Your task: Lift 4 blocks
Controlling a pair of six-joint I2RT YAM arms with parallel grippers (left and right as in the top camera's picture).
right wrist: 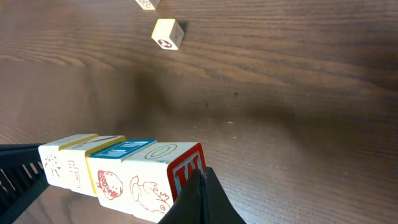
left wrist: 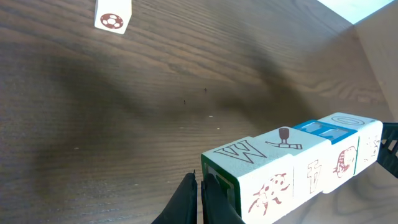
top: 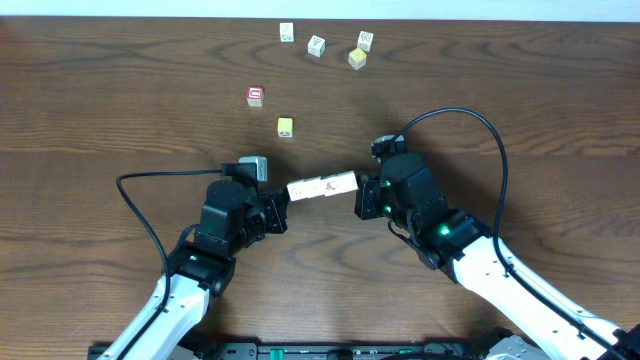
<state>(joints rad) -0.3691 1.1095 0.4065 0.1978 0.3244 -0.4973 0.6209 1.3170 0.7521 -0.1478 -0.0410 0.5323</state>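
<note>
Fingers of the left gripper are pinched together, their tips pushing on the green end face of the blocks. The right gripper, likewise clenched, presses the red face at the opposite end. Squeezed end to end between them, the four blocks form one row around the middle of the tabletop, apparently clear of the wood. A red cube and a yellow cube sit farther back, and four more cubes cluster by the far edge.
</note>
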